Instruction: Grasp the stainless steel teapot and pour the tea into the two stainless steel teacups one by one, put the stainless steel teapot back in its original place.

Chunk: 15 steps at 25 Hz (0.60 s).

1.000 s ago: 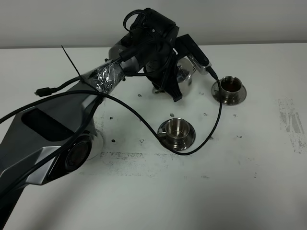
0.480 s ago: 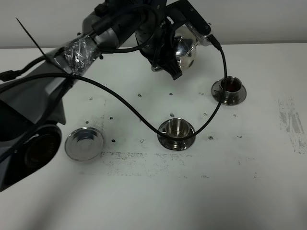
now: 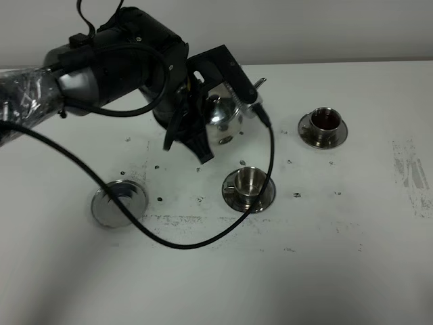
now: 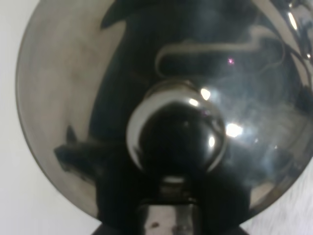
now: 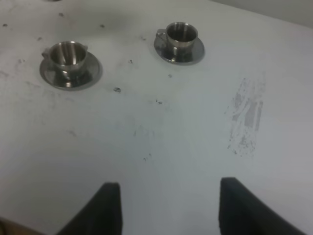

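Observation:
The stainless steel teapot (image 3: 224, 122) hangs above the table, left of and behind the near teacup (image 3: 249, 183), with its spout (image 3: 257, 84) pointing toward the back right. My left gripper (image 3: 200, 116) is shut on its handle. The left wrist view is filled by the domed lid (image 4: 73, 98) and its knob (image 4: 176, 132). The far teacup (image 3: 324, 120) on its saucer holds dark liquid. The round steel tray (image 3: 118, 203) lies bare at the left. My right gripper (image 5: 168, 205) hovers over the table, fingers apart and holding nothing. Both teacups (image 5: 68, 55) (image 5: 182, 35) lie beyond it.
A black cable (image 3: 169, 238) loops from the left arm across the table, past the near cup's saucer (image 3: 265, 198). Scuff marks (image 3: 413, 172) stain the table at the right. The table's back edge (image 3: 352, 63) meets a wall.
The left arm has swung the teapot from the back, near the far teacup, leftward and forward to beside the near teacup. The arm no longer hides the tray.

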Each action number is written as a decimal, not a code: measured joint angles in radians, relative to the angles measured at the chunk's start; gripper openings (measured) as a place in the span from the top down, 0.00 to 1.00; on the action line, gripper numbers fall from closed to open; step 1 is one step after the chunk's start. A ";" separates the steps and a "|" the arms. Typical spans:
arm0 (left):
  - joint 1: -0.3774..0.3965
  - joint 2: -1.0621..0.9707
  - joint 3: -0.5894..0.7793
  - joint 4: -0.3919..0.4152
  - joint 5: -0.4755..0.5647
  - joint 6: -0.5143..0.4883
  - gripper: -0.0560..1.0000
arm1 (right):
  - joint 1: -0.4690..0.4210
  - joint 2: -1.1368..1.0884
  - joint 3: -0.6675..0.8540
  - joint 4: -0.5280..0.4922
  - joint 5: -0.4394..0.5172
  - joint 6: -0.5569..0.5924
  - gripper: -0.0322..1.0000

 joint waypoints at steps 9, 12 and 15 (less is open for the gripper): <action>0.000 -0.087 0.227 0.082 0.038 0.121 0.78 | 0.000 0.000 0.000 0.000 0.000 0.000 0.55; 0.000 -0.087 0.232 0.081 0.074 0.187 0.78 | 0.000 0.000 0.000 0.000 0.000 0.000 0.55; 0.000 -0.087 0.232 0.083 0.082 0.232 0.78 | 0.000 0.000 0.000 0.000 0.000 0.000 0.55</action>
